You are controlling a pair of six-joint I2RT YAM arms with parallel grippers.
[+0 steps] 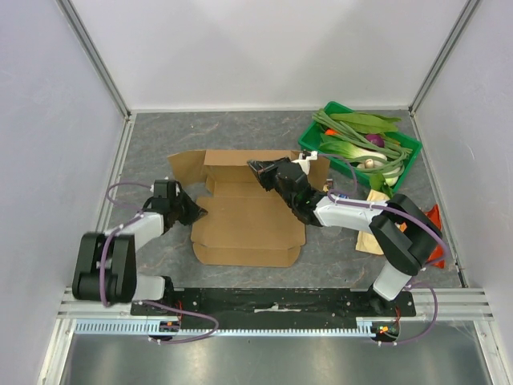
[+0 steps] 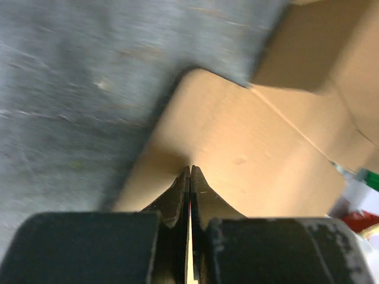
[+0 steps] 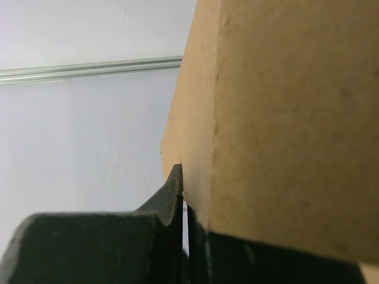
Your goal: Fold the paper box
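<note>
Paper box (image 1: 248,228) lies against left end effector (image 1: 195,213)

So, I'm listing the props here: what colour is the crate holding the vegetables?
Bright green crate; the top external view shows it best.

The grey bench (image 1: 240,132) carried the box (image 1: 248,228), a green crate (image 1: 407,163) and a bag (image 1: 370,241).

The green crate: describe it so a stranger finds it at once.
Start at the grey table and go to its far right corner, beyond the brown paper box. The green crate sits there, the only green container, heaped with leafy vegetables.
</note>
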